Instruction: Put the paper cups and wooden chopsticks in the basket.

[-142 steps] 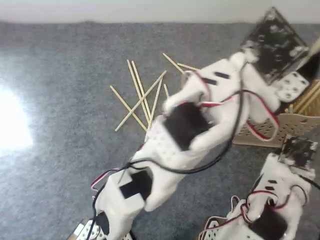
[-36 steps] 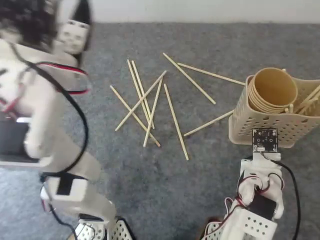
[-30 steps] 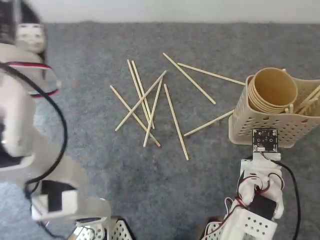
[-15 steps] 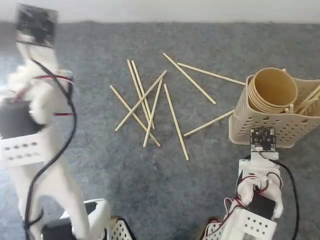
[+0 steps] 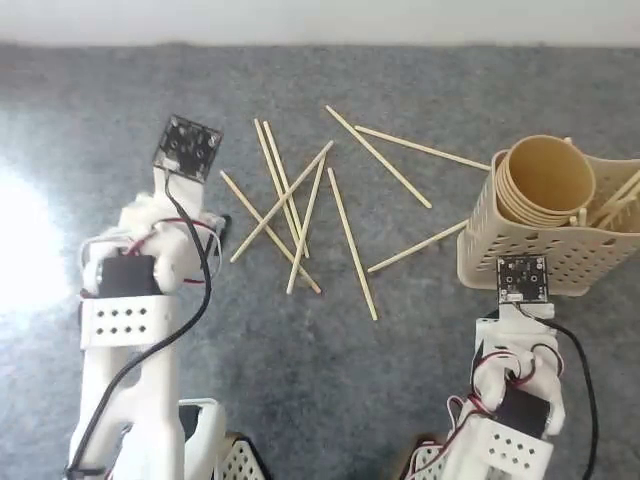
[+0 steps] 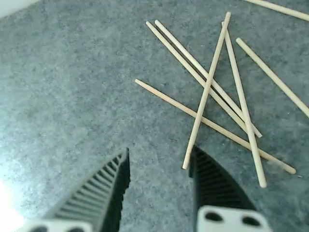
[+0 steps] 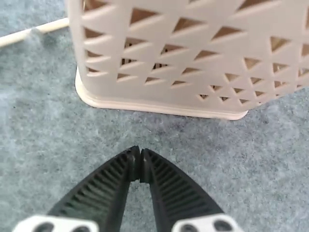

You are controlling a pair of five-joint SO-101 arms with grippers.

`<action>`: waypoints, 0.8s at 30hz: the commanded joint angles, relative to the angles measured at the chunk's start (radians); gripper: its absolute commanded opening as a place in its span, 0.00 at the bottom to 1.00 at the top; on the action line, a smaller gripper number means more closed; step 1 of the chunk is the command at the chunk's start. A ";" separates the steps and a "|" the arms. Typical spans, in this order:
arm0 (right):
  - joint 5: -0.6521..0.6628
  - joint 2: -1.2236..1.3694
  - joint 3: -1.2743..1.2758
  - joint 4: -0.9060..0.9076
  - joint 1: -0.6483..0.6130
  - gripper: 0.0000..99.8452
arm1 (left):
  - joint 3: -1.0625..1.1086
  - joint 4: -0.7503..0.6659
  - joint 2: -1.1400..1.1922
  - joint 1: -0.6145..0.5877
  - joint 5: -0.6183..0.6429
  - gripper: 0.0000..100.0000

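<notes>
Since 4.7 s ago the left arm (image 5: 128,310) has swung away from the basket (image 5: 545,255), gone out past the table's left edge, and come back to sit just left of the loose wooden chopsticks (image 5: 300,205). The right arm (image 5: 515,390) has come down and turned to sit in front of the basket.

Left gripper (image 6: 159,152): jaws spread wide, nothing between them, low over the grey mat (image 5: 90,110). The end of one chopstick (image 6: 206,92) lies just ahead of one fingertip.

Right gripper (image 7: 140,152): jaws pressed together and empty, pointing at the basket's perforated wall, near it but apart.

Paper cups (image 5: 545,180): nested in one stack, standing inside the basket's left part. A few chopsticks (image 5: 612,200) lean in its right part.

About nine chopsticks lie crossed on the mat between the arms. One of them (image 5: 418,246) ends at the basket's left corner.
</notes>
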 commanded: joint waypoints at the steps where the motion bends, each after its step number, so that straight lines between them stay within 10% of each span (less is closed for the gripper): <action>1: 0.012 -0.013 0.006 -0.018 -0.010 0.01 | 0.047 -0.048 -0.032 0.005 -0.021 0.23; 24: 0.012 -0.013 0.006 -0.018 -0.010 0.01 | -0.120 0.114 0.255 0.158 -0.051 0.22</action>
